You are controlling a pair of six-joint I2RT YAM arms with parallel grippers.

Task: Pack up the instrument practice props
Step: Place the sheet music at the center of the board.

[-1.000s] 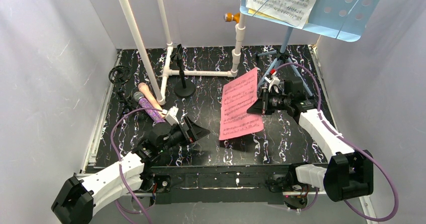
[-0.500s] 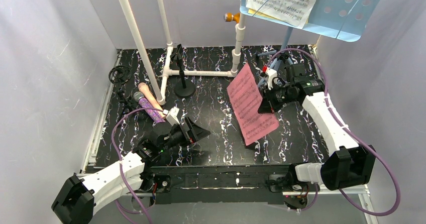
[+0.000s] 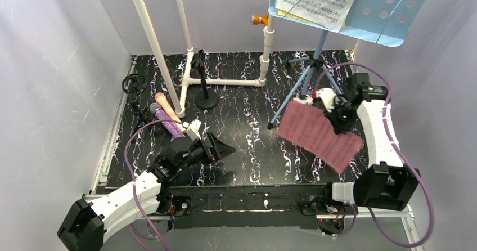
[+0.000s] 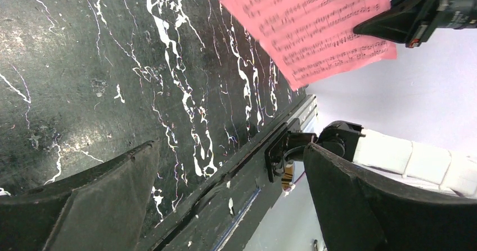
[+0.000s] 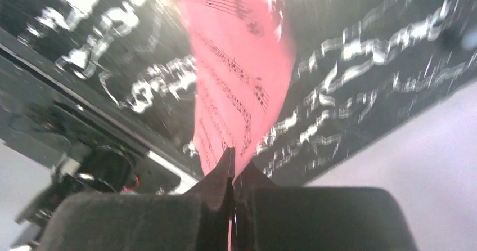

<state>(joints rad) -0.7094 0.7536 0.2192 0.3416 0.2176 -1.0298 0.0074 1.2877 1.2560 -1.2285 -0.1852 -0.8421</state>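
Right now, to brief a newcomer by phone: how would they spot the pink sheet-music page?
Over the black marbled table, on its right, below the light-blue music rack, the right gripper holds the page aloft. It is the only pink sheet; the rack's front page is white.

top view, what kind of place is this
Probably a robot test booth: plain white walls box in a black marbled tabletop holding a pipe frame and a light-blue music rack.

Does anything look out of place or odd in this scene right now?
The pink sheet-music page hangs tilted above the table, pinched at one edge by the right claw. The white pages on the light-blue music rack sit crooked.
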